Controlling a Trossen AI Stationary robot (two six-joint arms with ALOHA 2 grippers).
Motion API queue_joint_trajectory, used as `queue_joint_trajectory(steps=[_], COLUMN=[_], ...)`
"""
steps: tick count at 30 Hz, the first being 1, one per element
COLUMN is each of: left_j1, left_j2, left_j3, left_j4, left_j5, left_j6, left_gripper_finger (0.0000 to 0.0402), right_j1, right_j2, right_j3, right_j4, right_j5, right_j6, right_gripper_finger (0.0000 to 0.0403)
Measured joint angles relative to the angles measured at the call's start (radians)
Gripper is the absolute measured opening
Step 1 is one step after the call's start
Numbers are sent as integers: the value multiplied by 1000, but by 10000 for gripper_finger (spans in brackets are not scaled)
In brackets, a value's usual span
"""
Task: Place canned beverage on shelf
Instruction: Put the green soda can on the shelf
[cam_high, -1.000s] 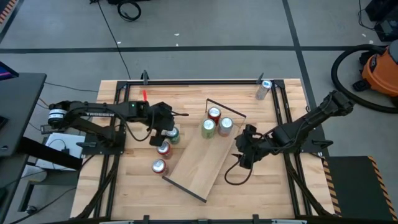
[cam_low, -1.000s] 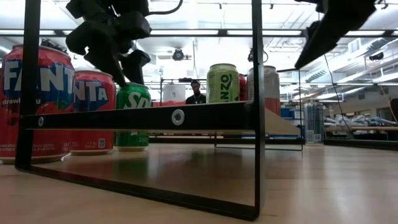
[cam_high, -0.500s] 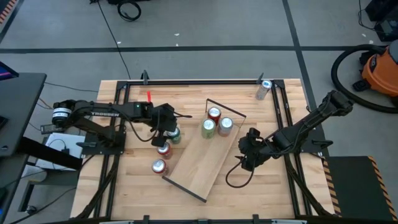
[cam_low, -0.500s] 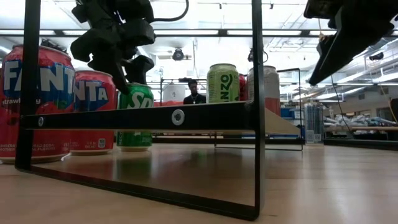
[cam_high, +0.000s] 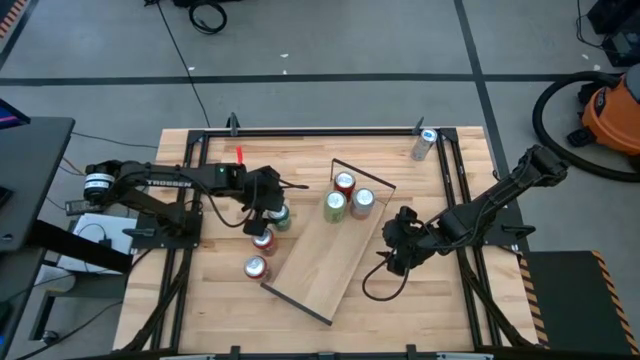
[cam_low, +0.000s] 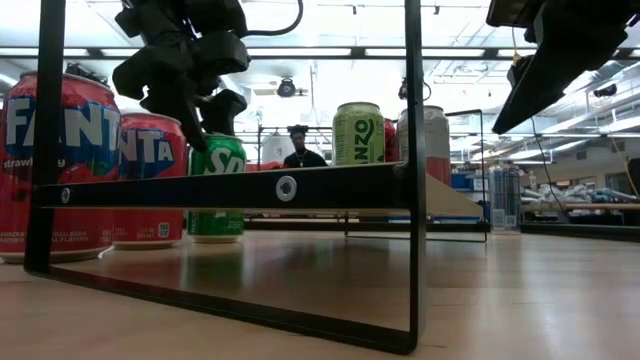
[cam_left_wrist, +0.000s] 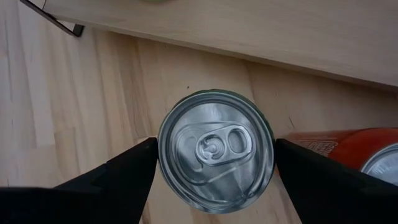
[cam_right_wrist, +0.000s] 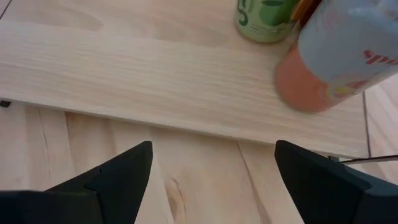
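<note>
The shelf (cam_high: 320, 265) lies slantwise mid-table, its light board raised on black wire end frames (cam_low: 412, 200). Three cans stand upright at its far end: red (cam_high: 345, 183), green (cam_high: 335, 206) and pink (cam_high: 362, 202). Left of it a green can (cam_high: 281, 216) stands on the table, with two red cans (cam_high: 263, 239) (cam_high: 256, 267) nearer. My left gripper (cam_left_wrist: 216, 149) is open over the green can (cam_left_wrist: 216, 158), one finger on each side of its top; no touch shows. My right gripper (cam_high: 394, 250) hangs open over bare table beside the shelf's right long edge (cam_right_wrist: 186, 124).
A silver can (cam_high: 425, 143) stands at the far right corner, by the black rail frame (cam_high: 330, 130) that borders the table. A cable loop (cam_high: 378, 285) hangs under my right arm. In the low view a person (cam_low: 297, 150) shows in the room beyond.
My right gripper has sunk a little toward the table's near edge and rolled slightly, still open. The person in the room behind has shifted left.
</note>
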Motion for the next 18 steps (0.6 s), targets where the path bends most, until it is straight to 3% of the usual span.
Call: queue_joint_trajectory(steps=[18], left_j1=[1], left_j2=[-1], left_j3=[-3], left_j4=[14], left_j5=[7], left_j6=[5], left_gripper_finger=[328], right_j1=[-1], right_j2=[0], right_j3=[0], right_j4=[107], right_j5=[123], right_j6=[-138], right_gripper_finger=[349])
